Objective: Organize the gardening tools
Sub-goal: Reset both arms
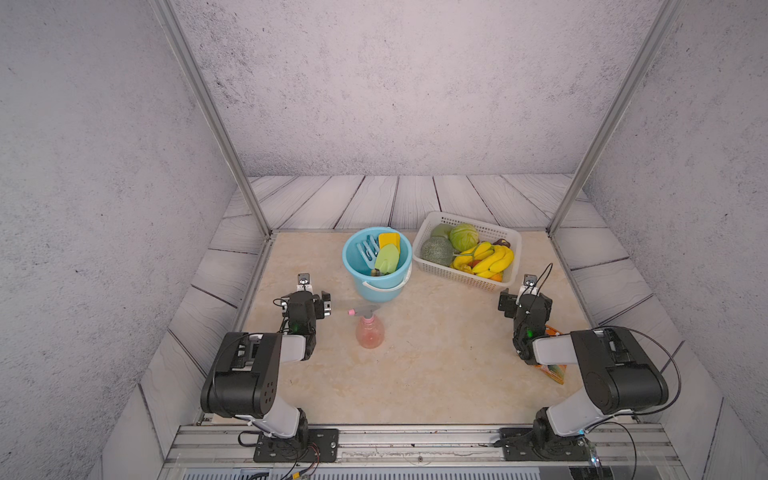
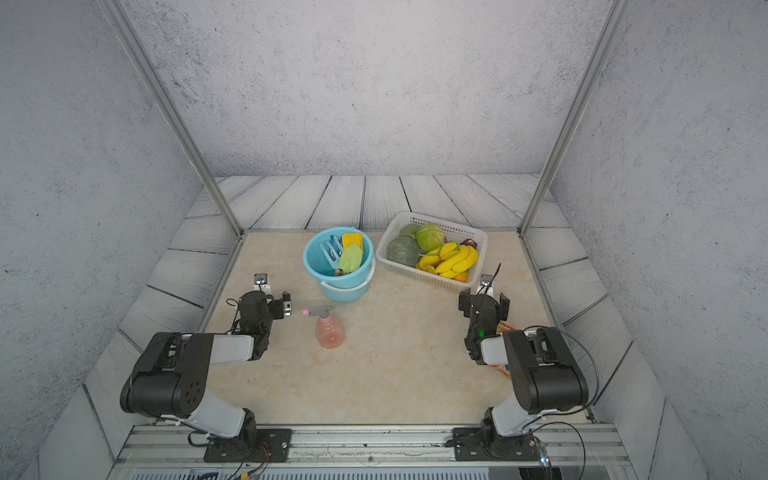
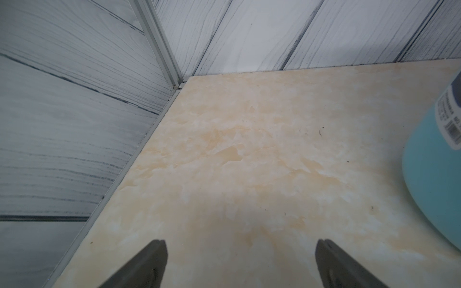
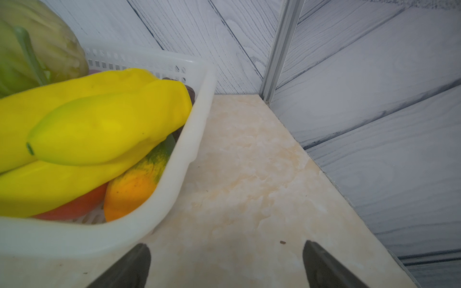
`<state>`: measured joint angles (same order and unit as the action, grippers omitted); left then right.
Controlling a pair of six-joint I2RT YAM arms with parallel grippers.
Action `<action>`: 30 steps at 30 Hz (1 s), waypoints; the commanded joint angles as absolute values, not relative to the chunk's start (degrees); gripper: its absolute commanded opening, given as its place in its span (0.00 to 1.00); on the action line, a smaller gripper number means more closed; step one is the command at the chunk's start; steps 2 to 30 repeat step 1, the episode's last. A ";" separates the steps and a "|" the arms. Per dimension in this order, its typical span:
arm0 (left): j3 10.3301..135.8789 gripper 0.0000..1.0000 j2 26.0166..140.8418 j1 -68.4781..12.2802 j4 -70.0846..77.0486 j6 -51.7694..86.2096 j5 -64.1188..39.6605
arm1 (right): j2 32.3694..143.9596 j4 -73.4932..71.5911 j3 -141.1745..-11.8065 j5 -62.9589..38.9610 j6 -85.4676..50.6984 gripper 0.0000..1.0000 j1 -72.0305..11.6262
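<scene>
Beige worktop [image 1: 436, 374] carries the pink bottle [image 1: 369, 332] upright near the bucket [image 1: 378, 291], which holds a blue rake [image 1: 368, 249], a yellow tool [image 1: 389, 240] and a green trowel [image 1: 387, 258], while left gripper [image 3: 240, 249] and right gripper [image 4: 225, 249] both gape wide, empty.

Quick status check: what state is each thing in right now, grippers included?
Left gripper: open, empty, over the table.
Right gripper: open, empty, beside the basket.
Spray bottle: upright on the table, outside the bucket.
Bucket: upright, holding blue rake, yellow tool and green trowel.
Basket: full of fruit and vegetables.
</scene>
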<state>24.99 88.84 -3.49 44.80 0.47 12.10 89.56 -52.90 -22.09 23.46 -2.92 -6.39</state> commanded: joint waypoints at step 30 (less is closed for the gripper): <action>25.57 0.99 87.60 -3.01 45.01 1.19 11.62 | 90.63 -53.99 -22.50 22.85 -2.88 0.99 -6.18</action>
